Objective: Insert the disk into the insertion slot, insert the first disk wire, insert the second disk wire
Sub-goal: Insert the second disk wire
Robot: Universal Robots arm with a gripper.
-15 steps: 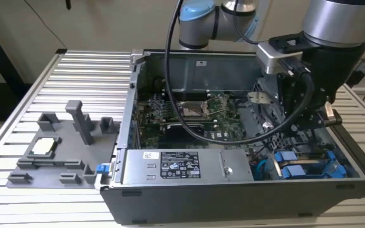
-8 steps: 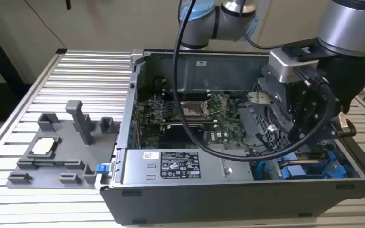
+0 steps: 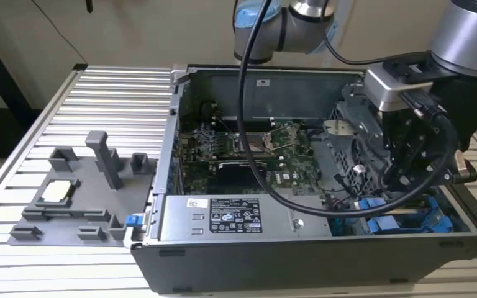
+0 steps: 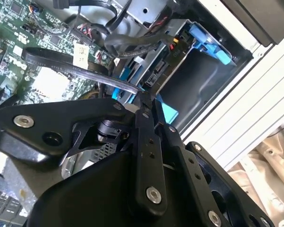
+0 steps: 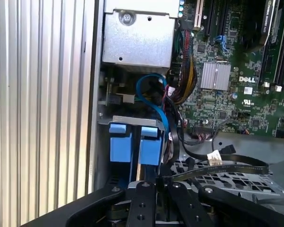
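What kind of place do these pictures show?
Probably a robotics lab bench for computer assembly: an open computer case lies on a ribbed aluminium table, a grey fixture tray sits beside it, and the gripper works at the blue drive bay.

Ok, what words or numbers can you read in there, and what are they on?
Grey box label: black with white print, too small to read.
Board: "DELL" in white, and tiny codes too blurred to quote.
Cable tag: too blurred to read.
Nothing else I can quote.
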